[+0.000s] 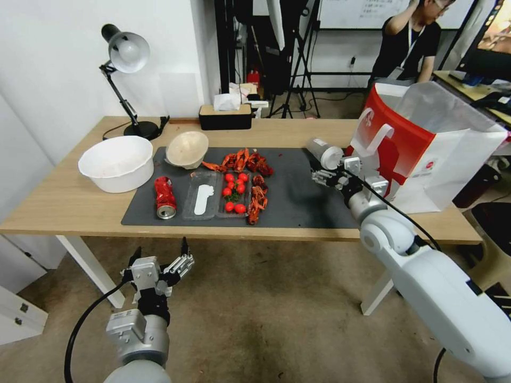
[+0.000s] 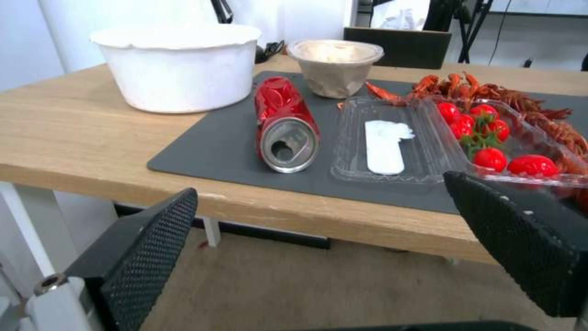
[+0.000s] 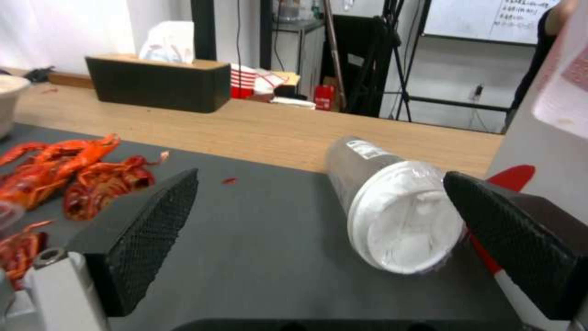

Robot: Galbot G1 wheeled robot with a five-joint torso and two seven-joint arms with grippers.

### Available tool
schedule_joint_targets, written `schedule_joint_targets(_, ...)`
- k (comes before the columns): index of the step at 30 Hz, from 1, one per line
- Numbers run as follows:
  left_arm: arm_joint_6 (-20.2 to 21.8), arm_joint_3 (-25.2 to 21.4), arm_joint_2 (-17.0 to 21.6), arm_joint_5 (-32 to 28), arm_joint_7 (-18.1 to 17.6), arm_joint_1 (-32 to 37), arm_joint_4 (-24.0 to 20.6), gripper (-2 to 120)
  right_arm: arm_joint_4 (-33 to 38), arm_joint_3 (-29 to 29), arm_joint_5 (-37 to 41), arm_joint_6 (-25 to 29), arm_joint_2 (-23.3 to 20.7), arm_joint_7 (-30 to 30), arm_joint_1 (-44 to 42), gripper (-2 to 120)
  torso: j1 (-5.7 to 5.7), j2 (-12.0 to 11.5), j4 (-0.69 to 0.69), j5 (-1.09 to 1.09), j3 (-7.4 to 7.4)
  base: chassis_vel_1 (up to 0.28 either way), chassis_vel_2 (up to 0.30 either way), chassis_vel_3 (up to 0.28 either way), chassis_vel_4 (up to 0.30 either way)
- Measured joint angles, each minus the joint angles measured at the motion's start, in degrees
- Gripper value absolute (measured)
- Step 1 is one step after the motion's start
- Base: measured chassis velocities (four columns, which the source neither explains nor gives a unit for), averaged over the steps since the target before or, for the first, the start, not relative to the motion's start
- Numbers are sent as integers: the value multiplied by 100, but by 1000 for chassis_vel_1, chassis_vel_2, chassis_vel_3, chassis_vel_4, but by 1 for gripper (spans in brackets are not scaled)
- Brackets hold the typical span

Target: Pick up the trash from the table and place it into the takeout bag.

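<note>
The step in hand was judged to be the approach to the clear plastic cup with the white lid [image 3: 392,202], which lay on its side on the dark grey rectangular mat [image 1: 298,205] at the far right of it, just beside the big white paper takeout bag with the red front panel [image 1: 426,149]. The right gripper [image 1: 326,176] was held low over the mat with its jaws spread wide and nothing between them, the lidded end of the cup facing it near one black textured finger [image 3: 521,239]. The next move was judged to call for the jaws to be brought round the cup's body and closed. The cup appeared thin-walled, and seemingly empty. The left gripper [image 1: 159,255] hung open and empty in front of the light-wood table [image 1: 64,202], facing the crushed red drink can [image 2: 283,124] near the mat's front edge.
</note>
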Motion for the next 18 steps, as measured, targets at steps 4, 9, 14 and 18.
schedule_joint_targets(4, 0, 12, 11, -10, 1, -57, 51, 100, -221, -194, 14, -109, 69, 185, 307, 100, 0, 0, 0, 0, 0, 0, 0, 0, 0)
schedule_joint_targets(9, 0, 22, 15, -31, 1, -68, 54, 100, -427, -305, 94, -295, 156, 432, 587, 100, 0, 0, 0, -1, 0, 0, 0, 0, 0)
schedule_joint_targets(14, -1, 24, 28, -77, 3, -106, 69, 100, -561, -371, 236, -476, 171, 603, 769, 100, 0, 0, 0, -1, 0, 0, 0, 0, 0)
schedule_joint_targets(18, 7, 50, 35, -94, 3, -132, 73, 100, -722, -398, 346, -634, 167, 715, 936, 100, 0, 0, 0, -1, 0, 0, 0, 0, 0)
